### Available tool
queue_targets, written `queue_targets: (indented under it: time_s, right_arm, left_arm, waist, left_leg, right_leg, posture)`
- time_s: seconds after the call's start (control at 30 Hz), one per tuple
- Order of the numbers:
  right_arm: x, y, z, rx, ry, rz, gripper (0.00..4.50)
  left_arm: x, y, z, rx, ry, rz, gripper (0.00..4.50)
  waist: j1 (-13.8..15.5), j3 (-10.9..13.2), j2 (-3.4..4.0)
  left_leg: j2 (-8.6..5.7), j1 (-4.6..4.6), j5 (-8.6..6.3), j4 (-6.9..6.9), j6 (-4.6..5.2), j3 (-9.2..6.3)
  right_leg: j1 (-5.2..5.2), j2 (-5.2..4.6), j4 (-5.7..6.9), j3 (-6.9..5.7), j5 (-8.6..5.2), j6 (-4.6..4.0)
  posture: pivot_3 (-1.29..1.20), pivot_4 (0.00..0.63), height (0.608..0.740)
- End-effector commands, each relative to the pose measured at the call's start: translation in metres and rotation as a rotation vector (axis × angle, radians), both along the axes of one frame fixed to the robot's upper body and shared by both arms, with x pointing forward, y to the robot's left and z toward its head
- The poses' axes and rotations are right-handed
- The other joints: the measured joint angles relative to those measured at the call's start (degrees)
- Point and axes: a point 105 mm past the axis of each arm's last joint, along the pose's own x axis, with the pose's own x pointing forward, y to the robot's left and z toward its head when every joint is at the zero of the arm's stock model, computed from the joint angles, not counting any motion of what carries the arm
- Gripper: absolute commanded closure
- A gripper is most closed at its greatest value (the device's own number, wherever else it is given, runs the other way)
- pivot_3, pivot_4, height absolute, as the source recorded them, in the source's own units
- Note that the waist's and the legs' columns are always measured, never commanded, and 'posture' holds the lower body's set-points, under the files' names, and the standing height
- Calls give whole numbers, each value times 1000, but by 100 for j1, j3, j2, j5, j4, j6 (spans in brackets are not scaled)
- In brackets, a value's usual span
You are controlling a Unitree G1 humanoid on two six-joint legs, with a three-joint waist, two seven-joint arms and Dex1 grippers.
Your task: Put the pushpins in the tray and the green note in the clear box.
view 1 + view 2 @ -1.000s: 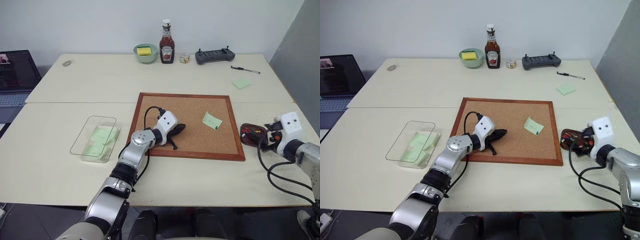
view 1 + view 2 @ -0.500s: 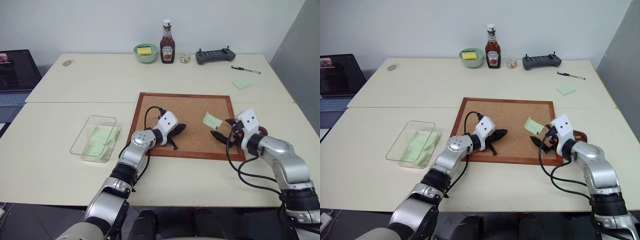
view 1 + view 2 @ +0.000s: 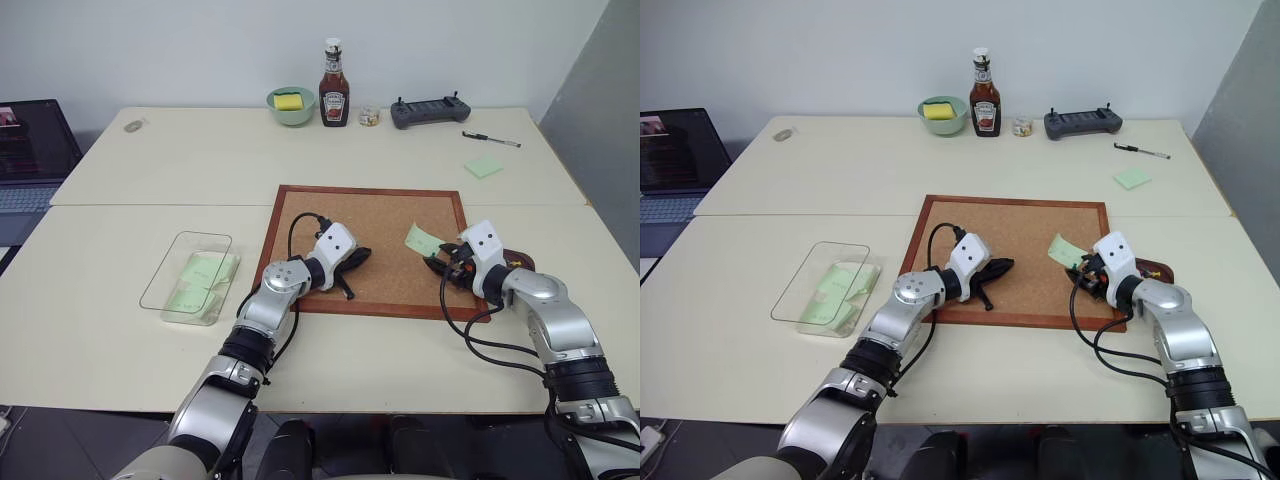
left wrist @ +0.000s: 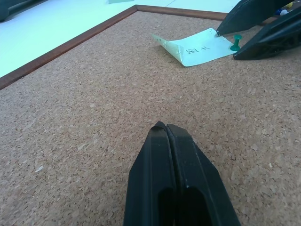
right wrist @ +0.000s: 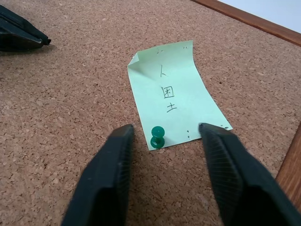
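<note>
Pale-green note (image 5: 175, 99), black handwritten marks; green pushpin (image 5: 157, 136); speckled tan corkboard (image 5: 70, 103), reddish-brown frame

We see a cream table (image 3: 150, 180) bearing the corkboard (image 3: 375, 250), clear box (image 3: 190, 276), tray (image 3: 1148, 270), green bowl (image 3: 290, 105), ketchup bottle (image 3: 333, 85), controller (image 3: 430, 111) and pen (image 3: 490, 139).

The green note (image 5: 175, 98) on the corkboard (image 5: 70, 103) carries three handwritten marks in dark ink, one under another: a stroke like "人", a boxed character, and one like "土". The ketchup bottle (image 3: 333, 88) at the table's far edge has a label too small to read.
</note>
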Motion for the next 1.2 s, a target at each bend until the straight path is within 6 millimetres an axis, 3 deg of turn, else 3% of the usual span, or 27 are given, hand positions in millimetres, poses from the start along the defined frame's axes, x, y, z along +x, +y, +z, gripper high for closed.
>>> queue_targets:
  time_s: [0.03, 0.27, 0.43, 0.7, 0.9, 1.17, 1.2]
  right_arm:
    - [2, -2, 14, 3, -53, 5, 3094]
    - [2, -4, 18, 6, -59, 5, 4487]
    - [0, -3, 26, 7, -82, 23, 4487]
    - [-8, 10, 60, 37, -186, 85, 4487]
    - [-12, 13, 66, 18, -206, 105, 4487]
    - [-12, 15, 66, 23, -210, 104, 4487]
    - [-12, 16, 66, 25, -212, 104, 4496]
  left_arm:
    - [-7, 3, -26, 54, 76, 7, 4500]
    - [-6, 4, -26, 55, 78, 11, 4500]
    - [-6, 4, -26, 54, 81, 13, 4500]
    - [-6, 4, -26, 43, 86, 18, 4500]
    - [-4, 3, -24, 32, 89, 23, 4500]
    - [-2, 8, 5, -88, 99, 39, 4500]
    - [-3, 10, 10, -114, 107, 43, 4315]
  waist:
    - [0, 0, 0]
    - [1, 0, 0]
    - [2, 0, 0]
    - [0, 0, 0]
    - [1, 0, 0]
    - [-6, 3, -4]
    - [-9, 4, -6]
  left_leg:
    - [0, 0, 0, 0, 0, 0]
    - [0, -1, 0, 0, 0, 0]
    - [0, -1, 0, 0, 0, 0]
    - [0, -4, 0, -1, 0, -1]
    - [0, -3, 0, -1, 0, -1]
    - [0, -5, 0, -1, 0, -1]
    - [0, -6, 0, -2, 0, -1]
  right_leg:
    - [0, 0, 0, 0, 0, 0]
    - [0, 0, -1, 0, 0, 0]
    - [0, 0, 0, 0, 0, 0]
    - [-3, 0, 0, 0, 0, 0]
    - [-2, 0, -1, -1, 0, 1]
    - [-4, 0, -1, -1, 0, 0]
    - [-7, 0, -1, -1, 0, 0]
  posture:
    - [0, 150, 740]
    - [0, 150, 740]
    - [0, 150, 740]
    - [0, 150, 740]
    - [0, 150, 740]
    - [0, 150, 740]
    - [0, 150, 740]
